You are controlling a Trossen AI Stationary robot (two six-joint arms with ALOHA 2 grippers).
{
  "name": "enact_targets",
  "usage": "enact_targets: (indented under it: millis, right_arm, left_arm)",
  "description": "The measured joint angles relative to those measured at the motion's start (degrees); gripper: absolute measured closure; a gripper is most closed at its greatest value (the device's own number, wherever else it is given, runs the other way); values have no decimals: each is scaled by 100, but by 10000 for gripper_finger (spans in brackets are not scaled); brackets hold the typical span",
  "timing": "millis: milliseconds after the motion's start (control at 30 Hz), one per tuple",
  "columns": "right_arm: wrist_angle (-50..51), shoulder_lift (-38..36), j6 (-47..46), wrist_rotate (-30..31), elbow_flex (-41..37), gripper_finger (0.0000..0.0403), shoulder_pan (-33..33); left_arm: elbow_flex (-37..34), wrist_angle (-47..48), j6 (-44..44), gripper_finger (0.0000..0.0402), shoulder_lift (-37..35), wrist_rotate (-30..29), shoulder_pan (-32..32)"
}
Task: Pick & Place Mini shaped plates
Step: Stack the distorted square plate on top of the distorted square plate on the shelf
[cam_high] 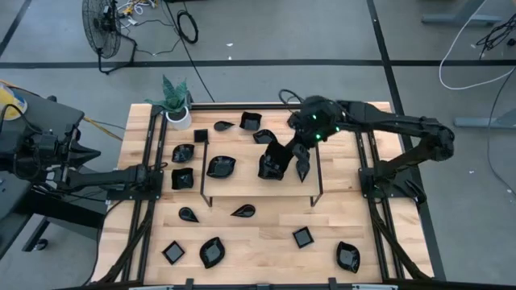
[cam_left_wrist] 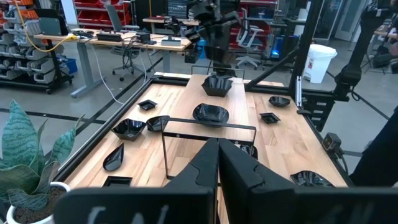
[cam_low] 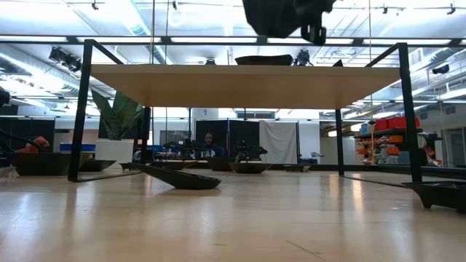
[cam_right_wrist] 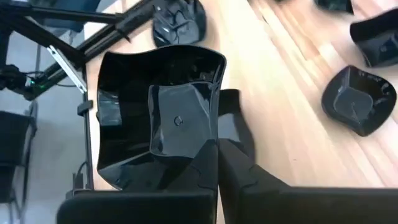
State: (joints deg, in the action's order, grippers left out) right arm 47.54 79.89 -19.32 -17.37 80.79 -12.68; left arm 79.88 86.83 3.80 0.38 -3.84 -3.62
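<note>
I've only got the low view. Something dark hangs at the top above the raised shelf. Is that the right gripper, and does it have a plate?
Observer: Yes. The right gripper is shut on the rim of a square plate, over the shelf.
Operator: Is anything else on that shelf?
Observer: A wavy leaf plate lies on it, on the left arm's side of the held plate and apart from it.
Operator: Where's the left arm?
Observer: It waits high at the table's left side. The left gripper is shut and empty, pointing across toward the shelf.
</note>
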Motion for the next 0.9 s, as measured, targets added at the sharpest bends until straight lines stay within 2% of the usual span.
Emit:
enact_targets:
  millis: [267,633,900]
  right_arm:
    - [1158,852,1037,-133,986,403,-259]
    - [2011,1779,2205,-451,2016,403,-250]
    - [2257,2172,2526,-470,2276,403,-249]
  left_arm:
    - [0,1,0,383,0,-1,-2]
    - [0,0,0,383,0,-2,-2]
    - [0,1,1,383,0,-1,-1]
